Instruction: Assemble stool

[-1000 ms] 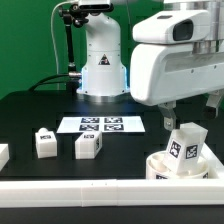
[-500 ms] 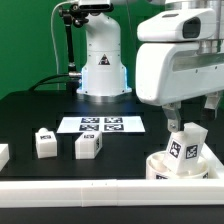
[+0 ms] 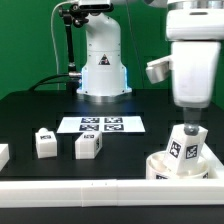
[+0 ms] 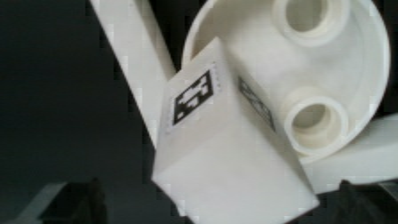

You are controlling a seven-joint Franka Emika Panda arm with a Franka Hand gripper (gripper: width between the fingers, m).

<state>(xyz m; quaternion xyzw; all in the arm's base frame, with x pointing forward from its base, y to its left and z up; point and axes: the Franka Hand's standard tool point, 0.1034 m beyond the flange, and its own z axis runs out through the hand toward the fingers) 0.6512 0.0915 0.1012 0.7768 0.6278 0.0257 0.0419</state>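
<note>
The stool's round white seat [image 3: 160,171] lies at the front of the exterior view's right. One tagged white leg [image 3: 185,148] stands tilted on it. My gripper [image 3: 188,128] hangs straight over that leg, with its fingers down around the leg's top. In the wrist view the leg [image 4: 222,140] fills the middle, over the seat [image 4: 329,75] with its round holes. My gripper [image 4: 217,205] straddles the leg. Its dark fingertips [image 4: 71,205] sit wide apart, with gaps to the leg's sides. Two loose legs [image 3: 44,142] [image 3: 88,145] lie at the exterior view's left.
The marker board [image 3: 102,125] lies flat in the middle, in front of the arm's base [image 3: 100,70]. A long white border rail [image 3: 80,190] runs along the front edge and also shows in the wrist view [image 4: 128,50]. Another white part [image 3: 3,155] shows at the far left edge.
My hand has turned about its upright axis, so it looks narrower in the exterior view. The leg, the seat and the loose legs have not moved.
</note>
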